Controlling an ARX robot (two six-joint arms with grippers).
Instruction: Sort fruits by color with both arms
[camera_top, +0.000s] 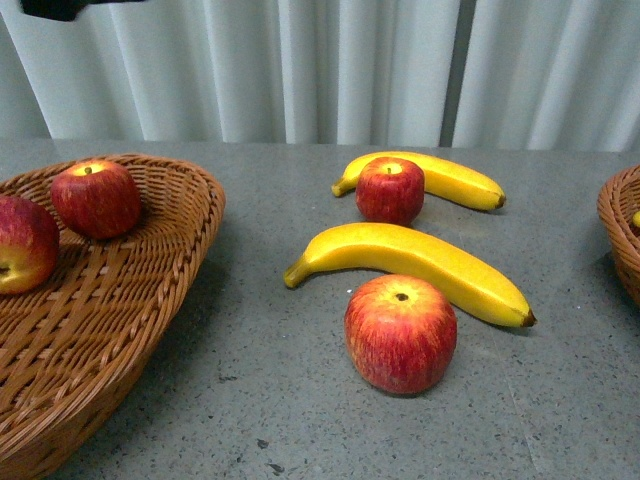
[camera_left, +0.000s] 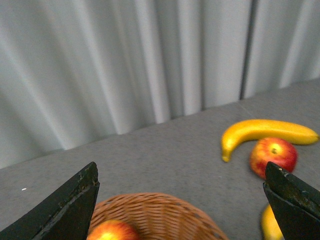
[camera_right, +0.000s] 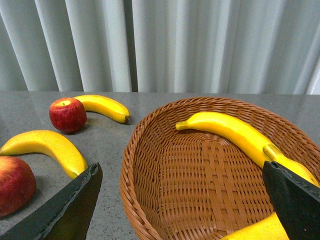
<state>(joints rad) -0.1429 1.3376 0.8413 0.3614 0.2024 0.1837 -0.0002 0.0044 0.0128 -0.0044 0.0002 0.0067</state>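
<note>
The right basket (camera_top: 618, 225) is cut off in the front view (its wrist view shows bananas (camera_right: 227, 130) inside). The left basket (camera_top: 195, 215) holds two apples (camera_top: 96, 198). Loose apples (camera_top: 400, 333) and loose bananas (camera_top: 420, 262) lie on the surface (camera_top: 250, 400). The left gripper (camera_left: 181, 175) and right gripper (camera_right: 181, 170) gape wide, empty.

Two apples (camera_top: 96, 197) lie in the left basket (camera_top: 190, 260); two bananas (camera_top: 420, 265) and two more apples (camera_top: 400, 333) lie on the table (camera_top: 260, 400).

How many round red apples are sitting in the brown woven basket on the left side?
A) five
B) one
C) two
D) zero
C: the front view shows one round red apple and a second red apple lying inside the brown woven basket.
</note>
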